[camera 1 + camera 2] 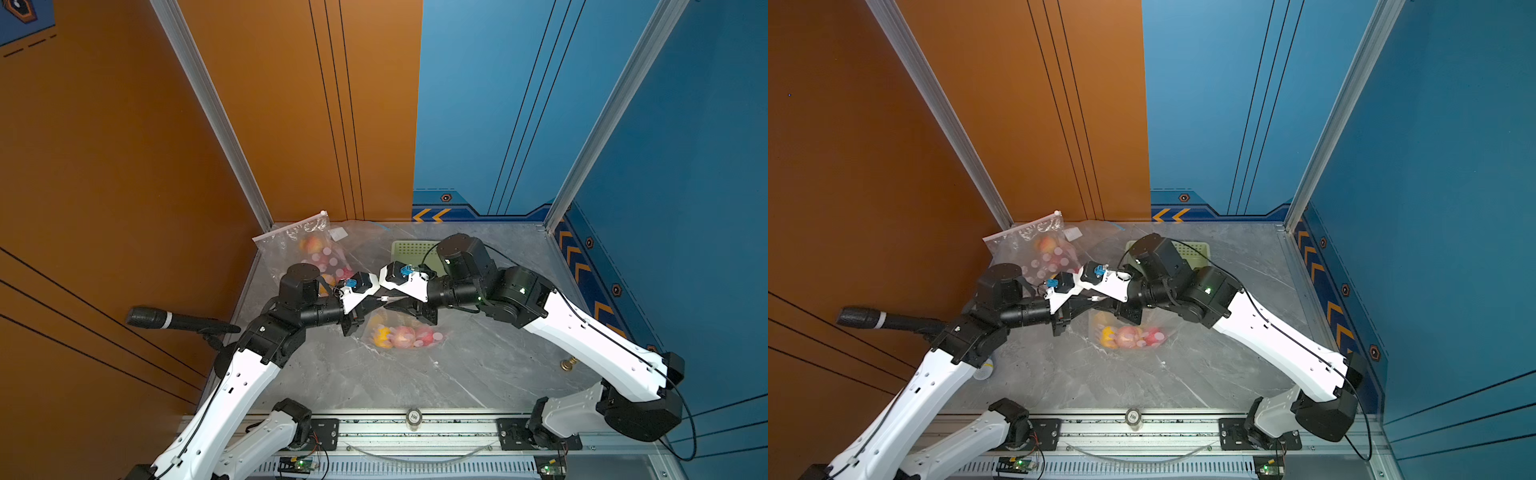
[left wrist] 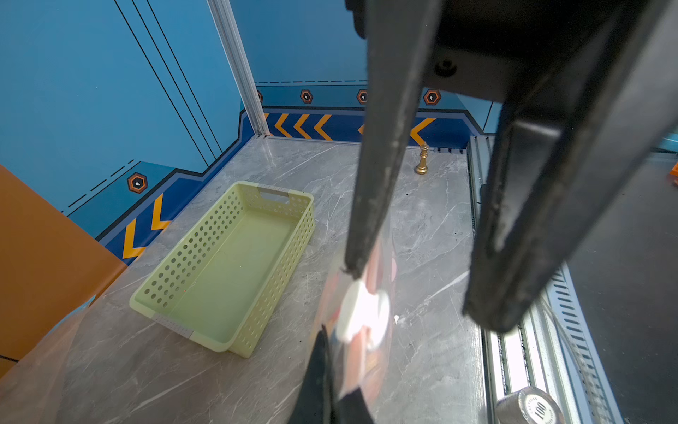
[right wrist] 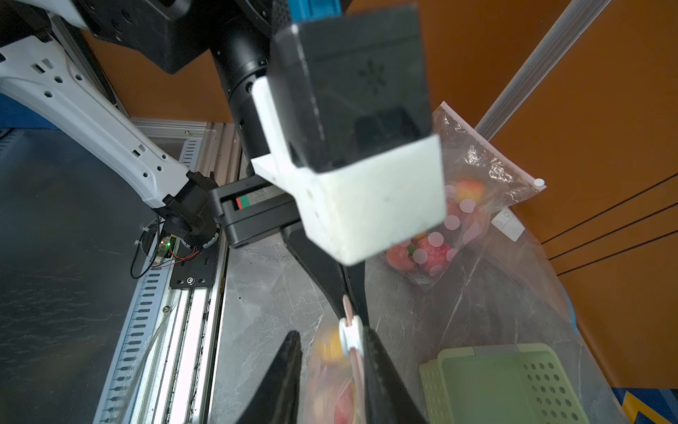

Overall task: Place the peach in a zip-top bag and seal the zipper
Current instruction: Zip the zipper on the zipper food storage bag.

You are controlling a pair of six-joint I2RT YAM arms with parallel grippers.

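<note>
A clear zip-top bag point(image 1: 409, 328) hangs between both grippers over the middle of the table. The pink-red peach point(image 1: 404, 336) lies inside it beside a yellow fruit point(image 1: 382, 337). My left gripper point(image 1: 374, 301) is shut on the bag's top edge, as the left wrist view also shows point(image 2: 335, 367). My right gripper point(image 3: 330, 345) faces it, jaws still apart. The white zipper slider point(image 3: 348, 334) sits between them against one finger point(image 3: 374, 359). Both top views show the two grippers tip to tip, right gripper point(image 1: 1106, 301) by the slider point(image 1: 1098, 298).
A pale green perforated basket point(image 2: 227, 264) stands behind the right arm. A second bag of fruit point(image 1: 309, 249) leans in the back left corner over a flat bag. A gold chess piece point(image 1: 567, 365) and a microphone point(image 1: 166, 320) flank the table.
</note>
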